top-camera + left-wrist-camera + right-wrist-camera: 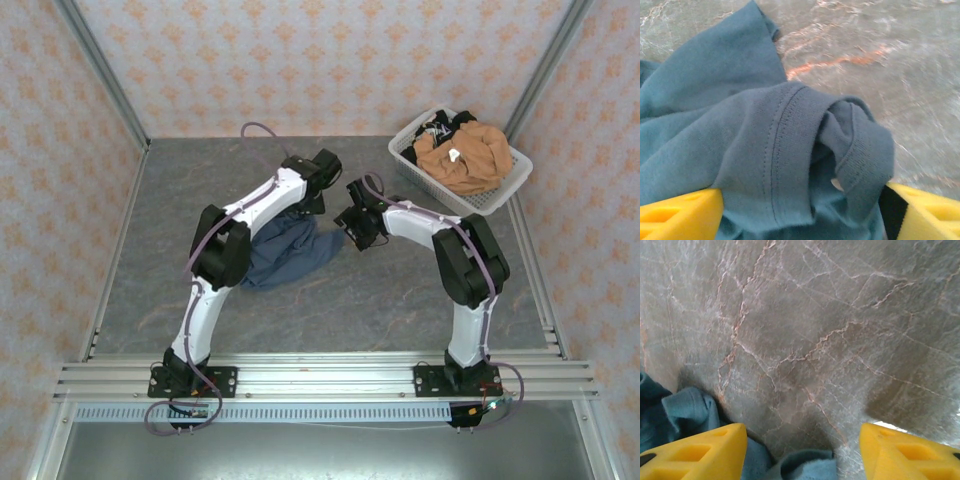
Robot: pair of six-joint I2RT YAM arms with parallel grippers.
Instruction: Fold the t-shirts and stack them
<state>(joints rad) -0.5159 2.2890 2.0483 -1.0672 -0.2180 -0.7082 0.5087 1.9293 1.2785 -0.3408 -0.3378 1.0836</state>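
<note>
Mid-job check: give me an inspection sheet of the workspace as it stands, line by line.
Surface: grey marbled table, flat.
Job's things: slate-blue t-shirt crumpled and unfolded between the arms; orange-tan t-shirt and darker shirts piled in the white basket, far right.
Clutter: nothing seen.
Grippers: left gripper open, bunched cloth lying between its fingers; right gripper open, shirt edge between its fingers.
Cables: purple cable loops above the left arm; another purple cable runs along the right arm.
Surroundings: patterned walls; metal rail at the near edge.
</note>
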